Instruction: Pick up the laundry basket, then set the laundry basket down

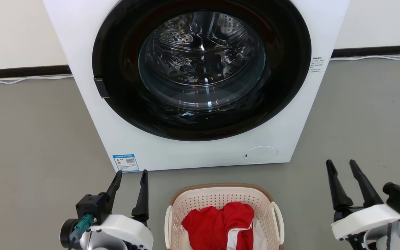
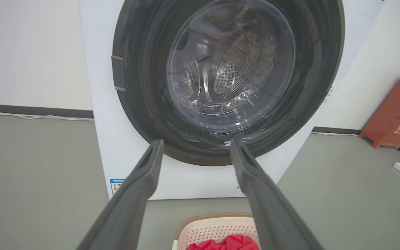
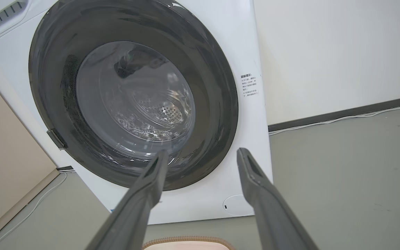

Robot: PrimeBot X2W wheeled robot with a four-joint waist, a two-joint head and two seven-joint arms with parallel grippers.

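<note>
My L gripper [image 1: 131, 172] had its fingers spread apart, holding nothing. My R gripper [image 1: 340, 162] was spread & empty too. Between them, touching neither, the cream-white holey plastic laundry basket with a brown rim [image 1: 203, 199] sat on the grey floor [image 1: 30, 139], w/ a red cloth [image 1: 221, 222] inside. Just past it stood the big white washing machine w/ a round dark door [image 1: 186, 156].

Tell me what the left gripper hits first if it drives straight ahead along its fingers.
Probably the washer: in the left wrist view the left gripper, open, frames its white front just under the dark rim of the door. The basket sits lower, beneath that line. How far off is unclear.
</note>
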